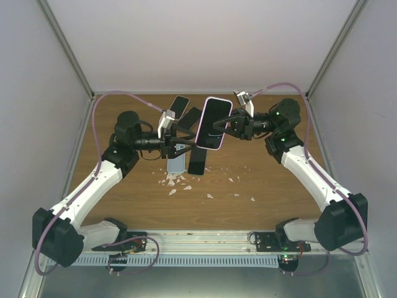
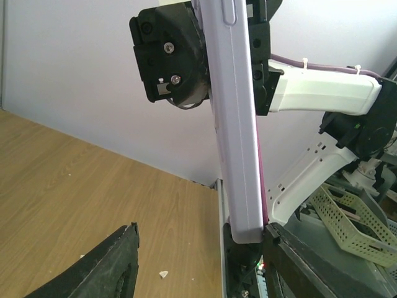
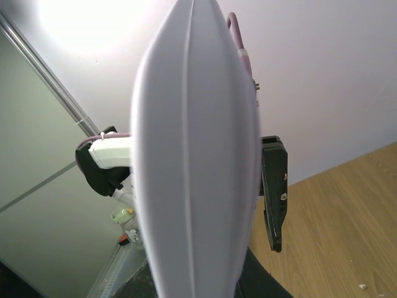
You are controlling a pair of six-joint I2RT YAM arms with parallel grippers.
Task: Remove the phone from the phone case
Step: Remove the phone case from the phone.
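Observation:
A phone with a black screen, in a pale lilac case point(image 1: 213, 123), is held upright in the air above the middle of the table. My right gripper point(image 1: 229, 128) is shut on its right edge. In the right wrist view the case's side point(image 3: 195, 180) fills the middle of the frame and partly hides my fingers. My left gripper point(image 1: 191, 143) is open just left of the phone. In the left wrist view the case point(image 2: 239, 136) stands on edge, its lower corner against my right finger point(image 2: 310, 261), and my left finger point(image 2: 105, 267) stays well apart.
Several other phones lie on the wooden table under the arms: two dark ones at the back point(image 1: 184, 109), a pale one point(image 1: 176, 163) and a black one point(image 1: 197, 160). White scraps point(image 1: 177, 180) are scattered in front. Grey walls enclose the table.

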